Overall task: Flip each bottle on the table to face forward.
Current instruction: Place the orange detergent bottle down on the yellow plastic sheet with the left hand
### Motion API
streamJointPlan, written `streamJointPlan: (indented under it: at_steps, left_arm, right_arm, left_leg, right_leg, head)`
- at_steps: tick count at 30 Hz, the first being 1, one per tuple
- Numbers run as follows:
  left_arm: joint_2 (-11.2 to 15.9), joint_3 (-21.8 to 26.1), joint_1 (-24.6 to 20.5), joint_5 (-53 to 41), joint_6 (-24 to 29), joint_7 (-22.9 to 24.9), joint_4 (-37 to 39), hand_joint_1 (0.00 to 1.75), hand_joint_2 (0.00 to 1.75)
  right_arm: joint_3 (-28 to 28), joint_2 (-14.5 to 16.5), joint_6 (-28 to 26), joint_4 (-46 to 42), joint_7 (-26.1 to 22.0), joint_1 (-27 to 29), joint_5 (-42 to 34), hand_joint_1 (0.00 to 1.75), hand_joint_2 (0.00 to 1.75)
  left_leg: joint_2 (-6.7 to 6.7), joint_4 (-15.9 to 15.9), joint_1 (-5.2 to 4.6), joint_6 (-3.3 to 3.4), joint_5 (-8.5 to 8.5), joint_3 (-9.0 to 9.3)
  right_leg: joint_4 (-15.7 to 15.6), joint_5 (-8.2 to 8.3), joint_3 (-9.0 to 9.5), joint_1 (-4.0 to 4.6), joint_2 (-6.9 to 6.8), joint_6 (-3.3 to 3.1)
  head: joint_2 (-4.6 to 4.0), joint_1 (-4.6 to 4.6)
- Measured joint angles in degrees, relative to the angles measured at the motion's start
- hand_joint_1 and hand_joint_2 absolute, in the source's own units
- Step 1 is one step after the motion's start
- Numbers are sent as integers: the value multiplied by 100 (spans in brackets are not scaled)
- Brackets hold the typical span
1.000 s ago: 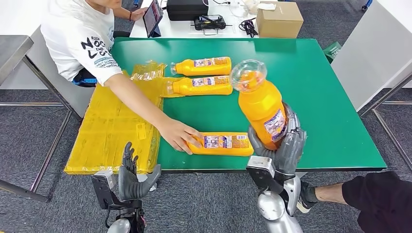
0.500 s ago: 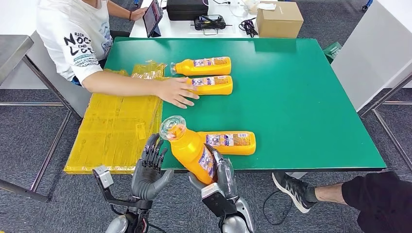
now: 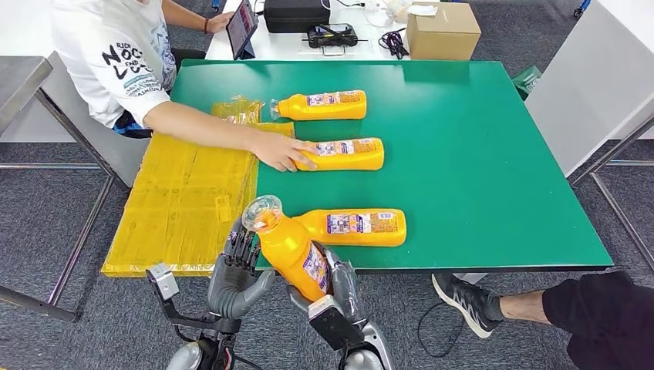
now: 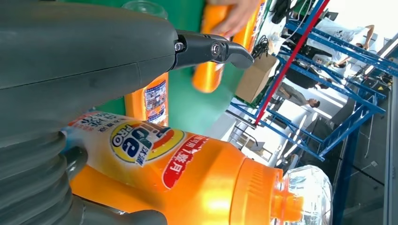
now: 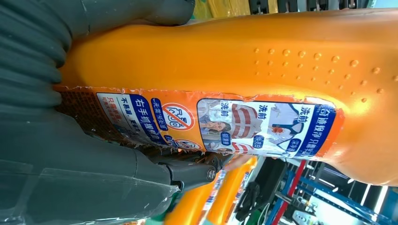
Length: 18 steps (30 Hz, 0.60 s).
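Note:
My right hand [image 3: 339, 291] grips an orange bottle [image 3: 291, 253] by its lower body just off the table's near edge. The bottle is tilted, its clear cap [image 3: 261, 213] up and to the left, and its back label [image 5: 263, 126] faces my right wrist camera. My left hand [image 3: 231, 274] is open right beside it, fingers up along the bottle's left side. The front label [image 4: 145, 143] lies close against that palm. Three more orange bottles lie on their sides on the green table [image 3: 493, 154]: far [image 3: 320, 105], middle [image 3: 343, 154] and near [image 3: 359, 227].
A seated person at the far left reaches in, with a hand [image 3: 279, 152] on the middle bottle's neck. Yellow plastic wrapping [image 3: 185, 200] covers the table's left side. A cardboard box [image 3: 443, 31] stands beyond the table. Another person's shoe [image 3: 463, 297] is on the floor at the right.
My right hand carried the bottle from high over the table's right down and left to my left hand. The person's hand left the near bottle and slid the middle one nearer.

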Motion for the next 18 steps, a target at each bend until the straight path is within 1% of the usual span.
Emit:
streamJointPlan:
  at_steps: [18]
  left_arm:
    - [19, -2, 0, 1, -2, 0, 0, 0, 175]
  right_arm:
    - [22, 0, 1, 88, 0, -36, 0, 175, 175]
  left_leg:
    - [0, 0, 0, 0, 0, 0]
  right_leg:
    - [0, 0, 0, 0, 0, 0]
  head:
    - [0, 1]
